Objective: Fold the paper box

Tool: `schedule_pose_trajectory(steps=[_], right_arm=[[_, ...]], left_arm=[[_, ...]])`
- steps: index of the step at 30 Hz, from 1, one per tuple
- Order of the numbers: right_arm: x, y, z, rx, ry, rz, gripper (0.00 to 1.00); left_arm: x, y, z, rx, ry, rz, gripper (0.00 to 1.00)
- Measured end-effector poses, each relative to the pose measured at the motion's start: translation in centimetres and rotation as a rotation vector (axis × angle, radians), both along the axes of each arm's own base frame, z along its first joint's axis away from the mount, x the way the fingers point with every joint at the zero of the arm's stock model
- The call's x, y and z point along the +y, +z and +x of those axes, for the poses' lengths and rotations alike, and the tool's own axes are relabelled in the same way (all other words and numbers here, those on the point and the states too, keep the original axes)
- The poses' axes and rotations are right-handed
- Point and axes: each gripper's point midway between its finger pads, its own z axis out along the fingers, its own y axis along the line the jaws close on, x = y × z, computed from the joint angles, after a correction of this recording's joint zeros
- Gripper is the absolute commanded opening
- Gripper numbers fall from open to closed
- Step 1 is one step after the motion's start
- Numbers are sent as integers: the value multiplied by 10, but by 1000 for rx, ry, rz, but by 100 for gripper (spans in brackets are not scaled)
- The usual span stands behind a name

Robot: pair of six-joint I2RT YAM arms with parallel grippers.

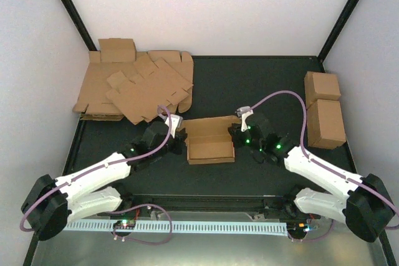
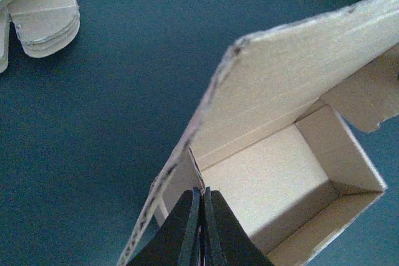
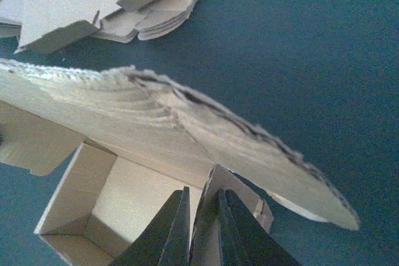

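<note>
At the centre of the bench (image 1: 249, 85) we see the box (image 1: 211, 141), lid raised. The left claw (image 2: 201, 192) is pressed together; the right claw (image 3: 203, 192) is part open at an end wall.

I see the paper box (image 1: 211, 140) as matt brown cardboard, ragged at its edges; the table (image 1: 249, 85) looks dark and matt.

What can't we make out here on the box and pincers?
Top view: tips of left pincer and right pincer too small and dark to read.
Left wrist: whether the shut left pincer pinches the box; its fingers cover the contact.
Right wrist: whether the right pincer clamps or only straddles the box wall; too close to tell.
Both wrists: the box's far side, behind the raised lid.
</note>
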Motion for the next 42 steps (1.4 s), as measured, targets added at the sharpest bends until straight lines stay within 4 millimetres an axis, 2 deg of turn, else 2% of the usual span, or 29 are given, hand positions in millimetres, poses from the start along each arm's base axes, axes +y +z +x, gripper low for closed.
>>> schedule_pose_trajectory(steps=[9, 15, 30, 36, 42], right_arm=[[-9, -25, -11, -3, -48, -6, 12], [-13, -28, -14, -31, -75, 24, 12], [-15, -35, -31, -79, -82, 60, 13], [-17, -49, -42, -67, -67, 64, 14], [-18, -62, -49, -45, -62, 62, 17]], left_arm=[[-9, 1, -4, 0, 97, -33, 4], [-13, -7, -14, -17, 122, -31, 4], [-17, -14, -27, -47, 169, -53, 5], [-16, -35, -44, -17, 147, -28, 6], [-16, -49, -54, 6, 133, -7, 7]])
